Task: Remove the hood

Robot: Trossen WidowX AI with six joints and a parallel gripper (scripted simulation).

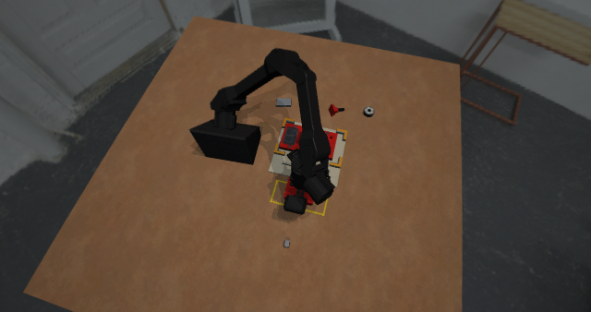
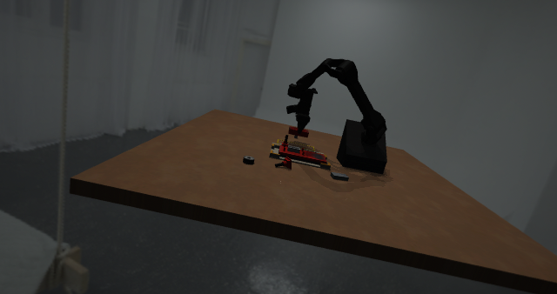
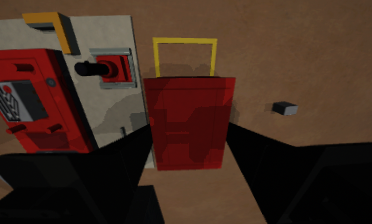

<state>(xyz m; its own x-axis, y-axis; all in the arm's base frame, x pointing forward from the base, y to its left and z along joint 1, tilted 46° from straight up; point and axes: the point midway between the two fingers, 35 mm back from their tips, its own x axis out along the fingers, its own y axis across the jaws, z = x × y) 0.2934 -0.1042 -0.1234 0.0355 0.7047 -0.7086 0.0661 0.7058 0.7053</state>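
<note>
The fingers gripped the red hood (image 3: 191, 125) (image 2: 296, 131) at the wrist view's centre; the yellow outline (image 3: 185, 40) (image 1: 274, 192) showed just above it in that frame.

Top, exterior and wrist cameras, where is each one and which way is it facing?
Top: high above the table, facing down; whole arm, base included.
Exterior: beyond a table edge, looking across; arm side-on.
Wrist: on the arm, facing past the hand; only its fingers show.
Top and exterior share the black-and-white wheel.
</note>
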